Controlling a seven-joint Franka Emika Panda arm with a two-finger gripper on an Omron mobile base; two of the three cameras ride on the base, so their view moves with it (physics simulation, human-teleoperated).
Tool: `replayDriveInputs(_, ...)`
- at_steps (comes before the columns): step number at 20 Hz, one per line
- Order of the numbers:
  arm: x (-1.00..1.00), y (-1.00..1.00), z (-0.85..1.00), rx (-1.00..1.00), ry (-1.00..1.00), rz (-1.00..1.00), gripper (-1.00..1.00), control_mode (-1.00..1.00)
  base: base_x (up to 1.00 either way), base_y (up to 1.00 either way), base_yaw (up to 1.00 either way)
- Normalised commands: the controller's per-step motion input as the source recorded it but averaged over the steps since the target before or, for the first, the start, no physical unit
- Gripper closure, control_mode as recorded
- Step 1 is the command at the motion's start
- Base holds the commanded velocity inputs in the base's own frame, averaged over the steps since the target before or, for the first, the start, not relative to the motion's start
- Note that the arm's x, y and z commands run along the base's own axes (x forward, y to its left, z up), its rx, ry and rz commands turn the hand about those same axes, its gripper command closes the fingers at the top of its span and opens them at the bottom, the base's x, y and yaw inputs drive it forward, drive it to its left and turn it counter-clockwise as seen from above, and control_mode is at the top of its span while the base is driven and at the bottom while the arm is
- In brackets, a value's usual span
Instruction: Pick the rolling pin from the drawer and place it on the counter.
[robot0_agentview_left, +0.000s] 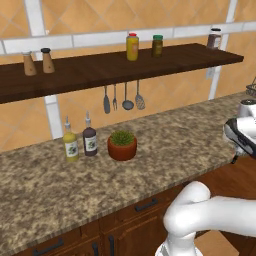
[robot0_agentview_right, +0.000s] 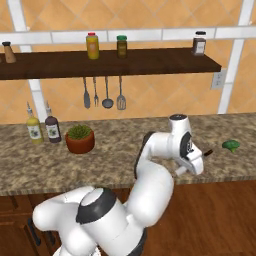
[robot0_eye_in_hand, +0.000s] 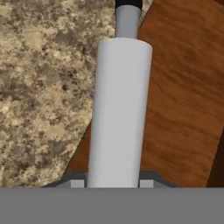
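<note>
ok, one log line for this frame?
phase: carry | gripper: shut on white cylindrical rolling pin | position: over rounded edge of speckled granite counter | placed: not yet

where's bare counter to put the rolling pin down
The gripper grips the rolling pin. Bare counter lies between the potted plant and the broccoli. It is crowded left, by the two bottles.
</note>
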Motion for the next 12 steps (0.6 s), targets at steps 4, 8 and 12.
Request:
replayDriveInputs(4,1.0,0.75,-0.17,0.0,-0.04,-0.02,1.0,-1.0,0.0,0.0,0.0)
replayDriveInputs(8,1.0,0.43,-0.38,0.05,0.0,-0.03,1.0,-1.0,0.0,0.0,0.0)
replayDriveInputs(12,0.92,0.13,-0.26,0.02,0.02,-0.01,-1.0,-1.0,0.0,0.0,0.0)
